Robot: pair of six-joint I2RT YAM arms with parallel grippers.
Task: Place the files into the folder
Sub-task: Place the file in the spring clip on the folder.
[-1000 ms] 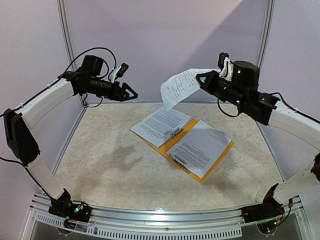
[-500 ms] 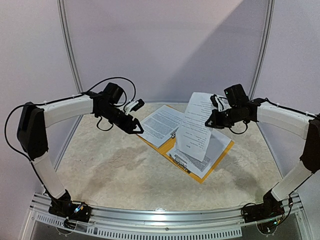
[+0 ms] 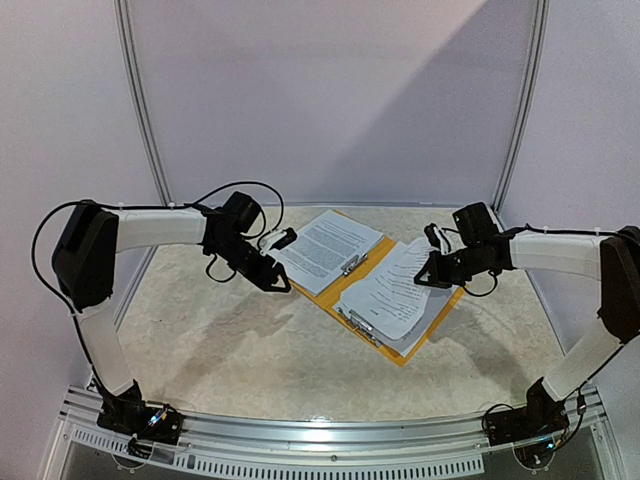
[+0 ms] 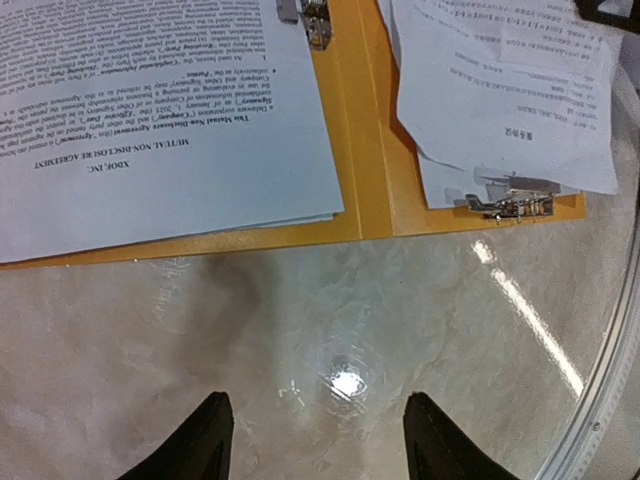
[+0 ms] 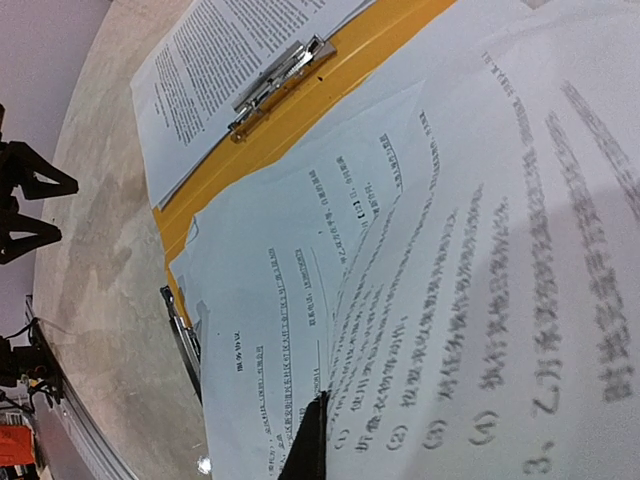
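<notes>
Two pale lilac walls enclose a beige marbled tabletop (image 3: 240, 340) (glossy). Centred there lies the open orange-yellow plastic folder (image 3: 372, 268) holding white printed sheets (image 3: 328, 247). Right gripper (image 3: 425, 276) pinches one sheet; left gripper (image 4: 315, 440), fingers spread, holds nothing, shown by its wrist view.

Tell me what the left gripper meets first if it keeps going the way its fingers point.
Most likely bare table: the left gripper has open fingers aimed at empty surface just short of the folder edge and the left stack of files. Depth is unclear.
</notes>
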